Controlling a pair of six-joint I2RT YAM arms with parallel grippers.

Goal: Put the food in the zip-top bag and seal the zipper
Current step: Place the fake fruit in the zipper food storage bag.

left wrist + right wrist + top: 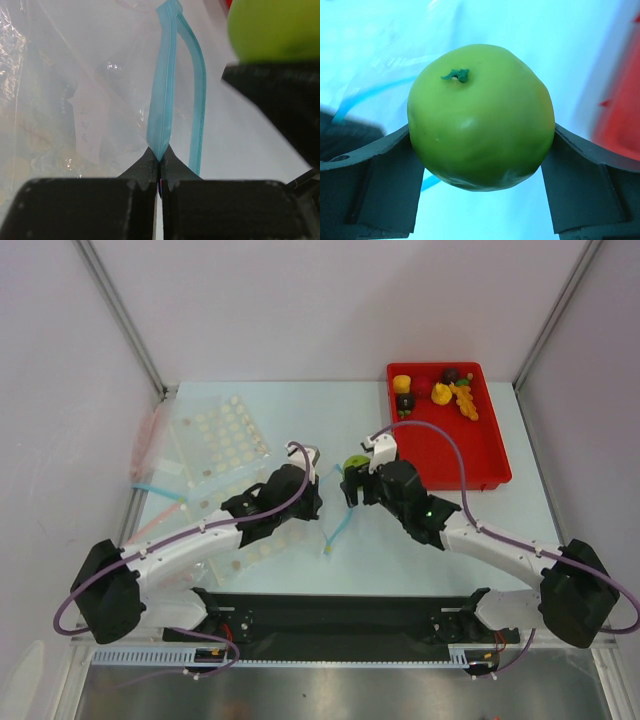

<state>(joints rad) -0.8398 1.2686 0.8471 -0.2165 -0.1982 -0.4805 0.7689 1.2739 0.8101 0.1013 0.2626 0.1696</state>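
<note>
The left gripper [159, 167] is fully closed, pinching one light-blue strip of the zipper [162, 100] at the mouth of the clear zip-top bag [90, 75]. The second zipper strip hangs free just beside the pinched one, so the mouth is parted. The right gripper [481, 150] stands wide, clamped on the green apple [480, 115], stem facing the wrist camera. In the top view the apple sits just right of the left gripper, beside the bag mouth, above the table [400, 540]. Remaining food, including a yellow piece [402, 383] and an orange bunch [464, 400], lies in the red tray [490, 455].
</note>
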